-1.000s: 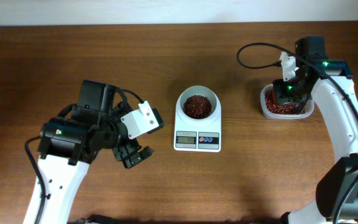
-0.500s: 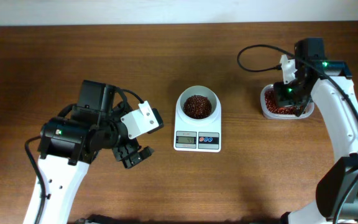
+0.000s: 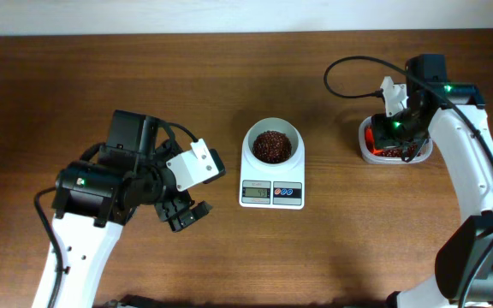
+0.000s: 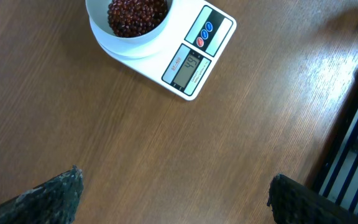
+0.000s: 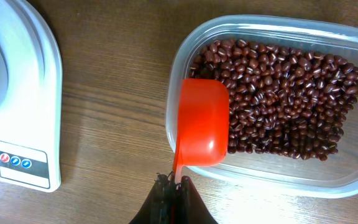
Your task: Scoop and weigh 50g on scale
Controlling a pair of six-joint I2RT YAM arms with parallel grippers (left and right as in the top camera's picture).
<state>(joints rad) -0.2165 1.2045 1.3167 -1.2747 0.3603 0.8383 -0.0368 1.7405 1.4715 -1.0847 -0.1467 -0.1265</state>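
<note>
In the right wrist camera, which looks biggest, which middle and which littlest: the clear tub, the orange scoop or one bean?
1. The tub, biggest.
2. The scoop, held at its rim.
3. One bean, by far the littlest.

The right gripper has shifted above the tub; the orange scoop now shows at its left rim.

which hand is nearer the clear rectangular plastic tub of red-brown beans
Right. The right hand is over the rim of the tub, shut on an orange-red plastic scoop; the left hand is far off beyond the white digital scale.
</note>
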